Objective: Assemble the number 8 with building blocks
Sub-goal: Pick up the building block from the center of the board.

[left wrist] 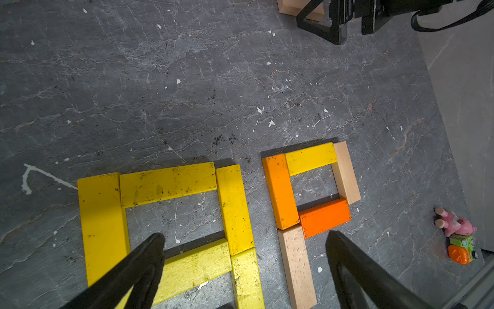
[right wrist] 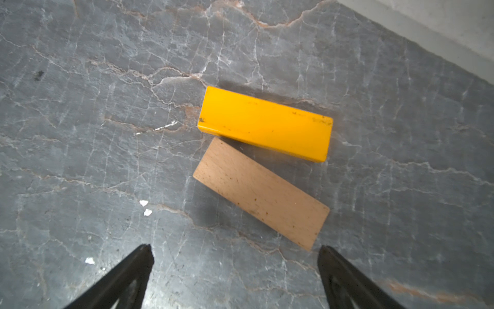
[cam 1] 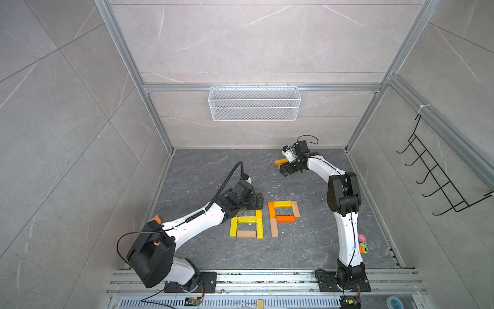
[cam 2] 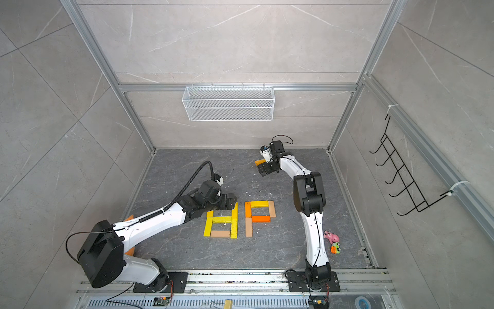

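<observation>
Several yellow building blocks (cam 1: 246,220) and a tan one (cam 1: 246,234) form a two-box figure on the dark floor. Beside it, orange (cam 1: 271,210), yellow and tan blocks make a P-like figure (left wrist: 324,218). My left gripper (left wrist: 244,236) hangs open over the yellow figure's upper box (left wrist: 168,184), holding nothing; in a top view the left gripper (cam 1: 258,201) sits at that figure's far end. My right gripper (right wrist: 235,249) is open and empty just short of a loose tan block (right wrist: 260,192) and a loose yellow block (right wrist: 264,123) near the back, and the right gripper (cam 1: 284,170) partly hides them from above.
A pink toy (left wrist: 454,224) and a green-orange toy car (cam 1: 363,248) lie by the right arm's base. A white mesh basket (cam 1: 254,103) hangs on the back wall and a black wire rack (cam 1: 438,171) on the right wall. Something orange (cam 1: 156,219) shows behind the left arm.
</observation>
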`<state>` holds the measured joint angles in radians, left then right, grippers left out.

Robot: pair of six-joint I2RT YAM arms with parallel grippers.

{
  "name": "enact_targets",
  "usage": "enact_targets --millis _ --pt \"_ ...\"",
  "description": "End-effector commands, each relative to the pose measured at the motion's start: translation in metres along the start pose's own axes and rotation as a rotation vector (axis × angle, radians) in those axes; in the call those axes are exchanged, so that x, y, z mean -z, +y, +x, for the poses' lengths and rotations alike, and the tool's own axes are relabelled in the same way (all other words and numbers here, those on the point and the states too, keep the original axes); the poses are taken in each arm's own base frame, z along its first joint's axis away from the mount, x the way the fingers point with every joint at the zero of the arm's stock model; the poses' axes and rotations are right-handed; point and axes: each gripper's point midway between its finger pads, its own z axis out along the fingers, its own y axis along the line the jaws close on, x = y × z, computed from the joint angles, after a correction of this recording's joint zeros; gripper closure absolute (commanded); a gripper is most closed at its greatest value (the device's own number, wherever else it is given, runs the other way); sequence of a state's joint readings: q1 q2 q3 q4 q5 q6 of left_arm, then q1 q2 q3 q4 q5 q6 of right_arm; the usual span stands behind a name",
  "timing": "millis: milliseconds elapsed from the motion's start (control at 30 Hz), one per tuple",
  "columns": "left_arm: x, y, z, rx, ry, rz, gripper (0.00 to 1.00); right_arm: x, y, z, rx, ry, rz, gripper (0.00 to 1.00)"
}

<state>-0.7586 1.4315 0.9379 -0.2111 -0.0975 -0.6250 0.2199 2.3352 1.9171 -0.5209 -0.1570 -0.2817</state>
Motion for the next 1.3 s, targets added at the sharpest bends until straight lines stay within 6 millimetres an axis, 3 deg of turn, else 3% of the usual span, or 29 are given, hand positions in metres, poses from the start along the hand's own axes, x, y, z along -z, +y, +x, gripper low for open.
enact_targets --millis 0,867,900,1267 --pt "0.007 -0.006 -0.009 0.003 -0.037 0.038 0.03 -0.002 -0.001 0.0 0.003 0.007 -0.004 0.0" --pt "-0.005 -0.008 -0.012 0.001 -0.001 0.014 0.03 -0.022 0.001 -0.019 0.039 0.04 -0.09 0.01" --pt "-0.006 -0.008 -0.011 0.001 0.002 0.014 0.04 -0.033 0.002 -0.011 0.037 0.062 -0.096 0.0" --pt "-0.007 -0.007 -0.009 0.008 0.01 0.012 0.04 -0.038 0.0 -0.007 0.038 0.09 -0.091 0.0"
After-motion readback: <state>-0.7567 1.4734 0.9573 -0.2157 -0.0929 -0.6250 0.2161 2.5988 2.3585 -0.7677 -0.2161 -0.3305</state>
